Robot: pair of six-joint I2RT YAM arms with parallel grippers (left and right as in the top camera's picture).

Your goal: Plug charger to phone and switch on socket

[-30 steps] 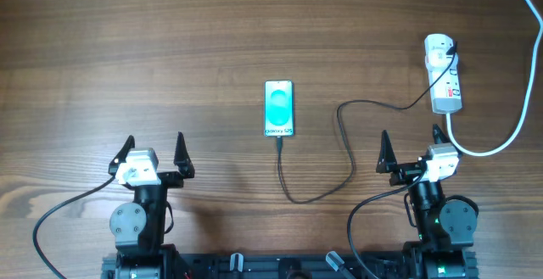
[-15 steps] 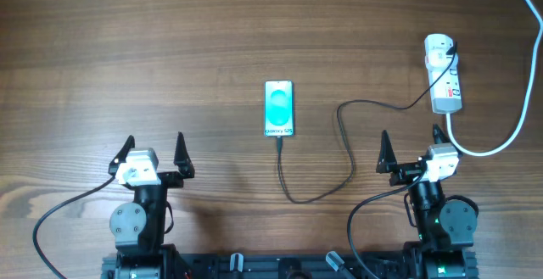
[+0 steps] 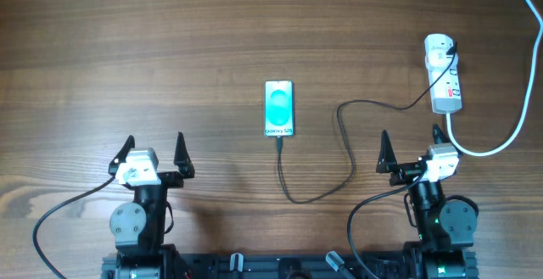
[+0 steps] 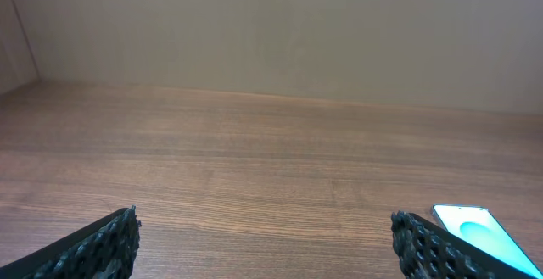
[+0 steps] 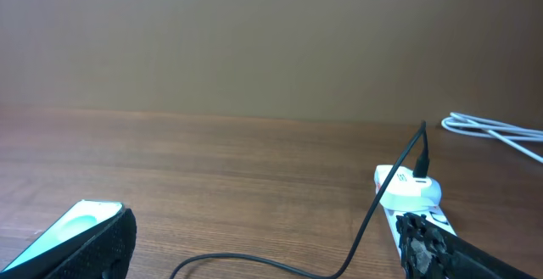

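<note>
Down at the near edge of the counter, the right pincer gapes wide and empty, and so does the left pincer. Just ahead of the right one, slightly to its right, lies the socket, its long axis pointing away, so that arm is plainly nearer. The phone lies between the arms, with the charger meeting its near short edge. Overhead shows the whole cable loop; the right wrist view alone shows the plug standing upright in the socket.
</note>
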